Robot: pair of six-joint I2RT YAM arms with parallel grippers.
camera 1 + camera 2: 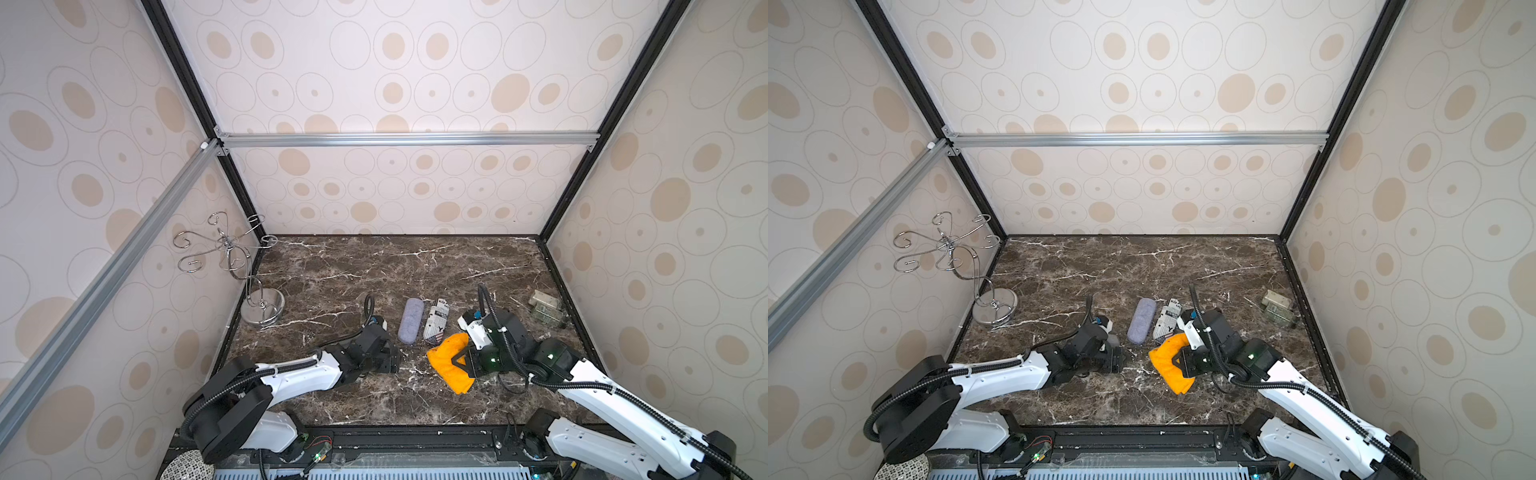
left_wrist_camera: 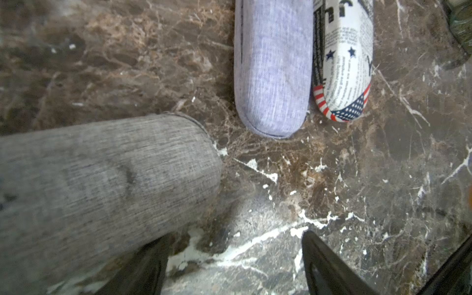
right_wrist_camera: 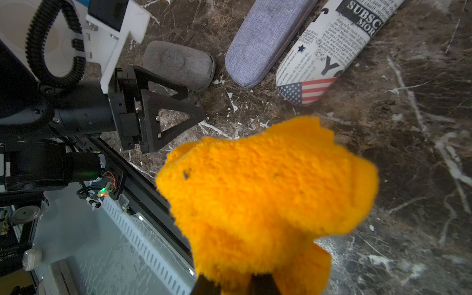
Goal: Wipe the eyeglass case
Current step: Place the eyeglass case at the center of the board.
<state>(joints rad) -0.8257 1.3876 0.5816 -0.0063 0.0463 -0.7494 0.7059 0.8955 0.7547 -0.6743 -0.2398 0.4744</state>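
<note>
Three eyeglass cases lie mid-table: a grey one (image 2: 102,184), a lilac one (image 1: 411,320) and a newspaper-print one with a flag end (image 1: 436,322). The lilac and printed cases lie side by side, with a narrow gap between them. My left gripper (image 2: 235,237) is open just in front of them, with bare marble between its fingers. The grey case (image 3: 178,63) lies beside one finger, outside the jaws. My right gripper (image 3: 237,283) is shut on a fluffy orange cloth (image 3: 268,184), held low, to the right of the printed case's near end. The cloth (image 1: 451,361) hides the right fingertips.
A chrome wire stand (image 1: 249,266) on a round base stands at the table's left edge. Two small greenish boxes (image 1: 546,309) sit at the right edge. Patterned walls close in three sides, and a black rail (image 1: 415,434) runs along the front.
</note>
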